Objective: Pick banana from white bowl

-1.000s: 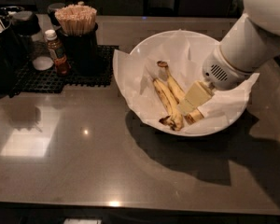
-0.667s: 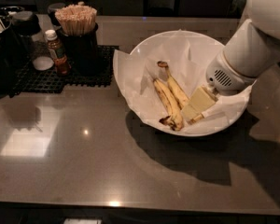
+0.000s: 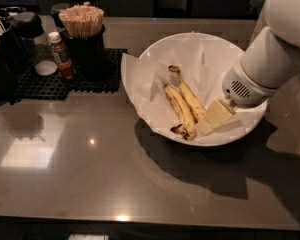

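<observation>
The wide white bowl, lined with crinkled white paper, sits right of the table's middle. Two bananas lie side by side in it. The banana is the thicker right-hand one, with brown speckles and a thin curled dark stem pointing to the back. The slimmer one to its left has a blackened near end. My gripper reaches in from the right on a big white arm. Its cream tip is low inside the bowl, right against the banana's near end. Whether it touches the fruit is unclear.
At the back left, a black mat holds a dark cup of wooden stir sticks, a small brown sauce bottle and dark containers. Glossy grey tabletop stretches in front of the bowl.
The gripper and arm have shifted slightly toward the front and right inside the bowl. Both bananas lie where they were.
</observation>
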